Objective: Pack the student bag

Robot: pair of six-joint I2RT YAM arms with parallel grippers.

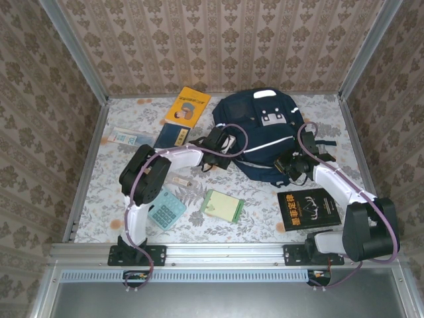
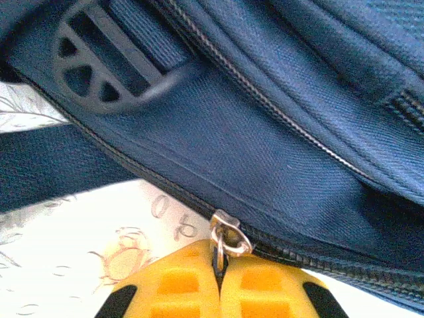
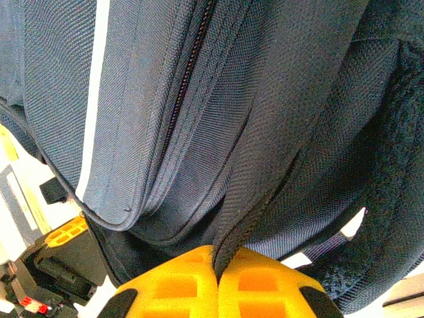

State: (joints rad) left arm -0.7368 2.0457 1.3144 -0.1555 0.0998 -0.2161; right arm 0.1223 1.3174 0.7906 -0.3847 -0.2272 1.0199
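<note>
Bag (image 1: 265, 126) lies flat at the back of the desk (image 1: 262, 225), right of centre, with its white-patched top toward the rear wall. At the far left of the desk is a pale flat packet (image 1: 129, 138), and nearer the front edge a teal calculator (image 1: 165, 209) sits just beside the left arm's upright link. Behind these, a dark blue booklet (image 1: 173, 137) lies against the lower end of an orange book (image 1: 187, 106), which is tilted and close to the bag's left side. A green notepad (image 1: 222, 205) rests in front of the bag, apart from it. The left arm reaches rightward across the desk, and the left tool (image 1: 225, 151) meets the bag's lower left edge. In the left wrist view its yellow fingertips (image 2: 179, 285) are pressed together, clenched on the metal zip pull (image 2: 226, 237) at the bag's seam, with pale desk cloth showing beneath. Above the seam are a round dark buckle (image 2: 99, 59) and a navy strap (image 2: 46, 169) running off left. Further right, the right tool (image 1: 291, 165) sits at the bag's lower right edge. Its wrist view shows the yellow pads (image 3: 265, 288) closed tight on a dark fold of the bag's fabric, with a zip line (image 3: 185, 86) and a white stripe (image 3: 96, 99) running up the cloth above. A black book (image 1: 308, 207) with gold lettering lies at the front right, beside the right arm.
</note>
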